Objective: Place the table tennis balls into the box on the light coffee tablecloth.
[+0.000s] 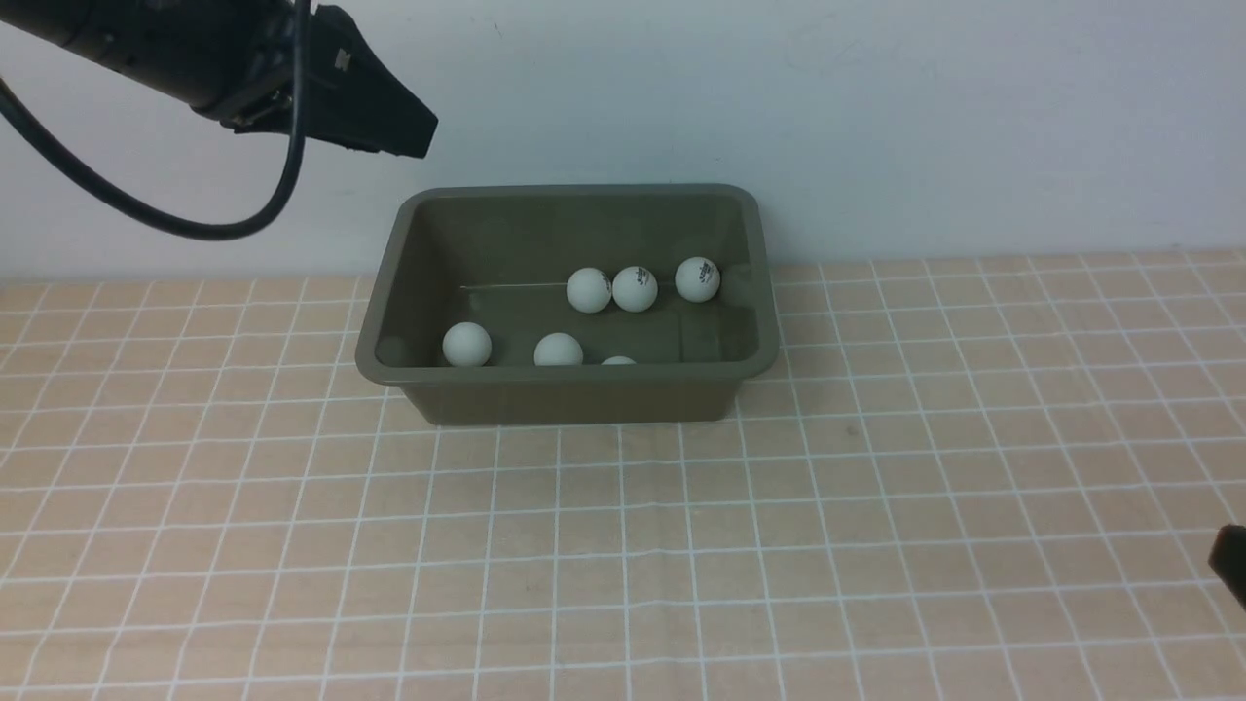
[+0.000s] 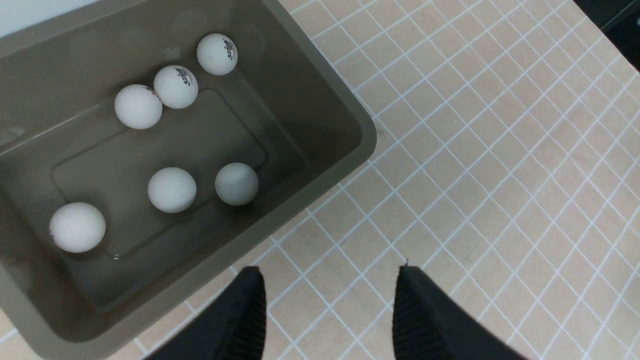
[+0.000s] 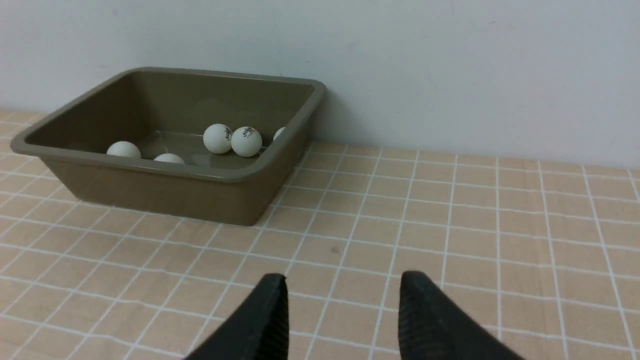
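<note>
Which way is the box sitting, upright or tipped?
Upright: the box rests base-down on the tablecloth, open top up, with balls inside.

From where I stand I count six table tennis balls [image 1: 696, 279] in one box [image 1: 584, 397]; three lie toward its twelve-to-two o'clock side, three toward its six-to-nine o'clock side; there is one light coffee tablecloth [image 1: 623, 545], and two robot arms [image 1: 243, 58], one at ten o'clock, one at four.
</note>
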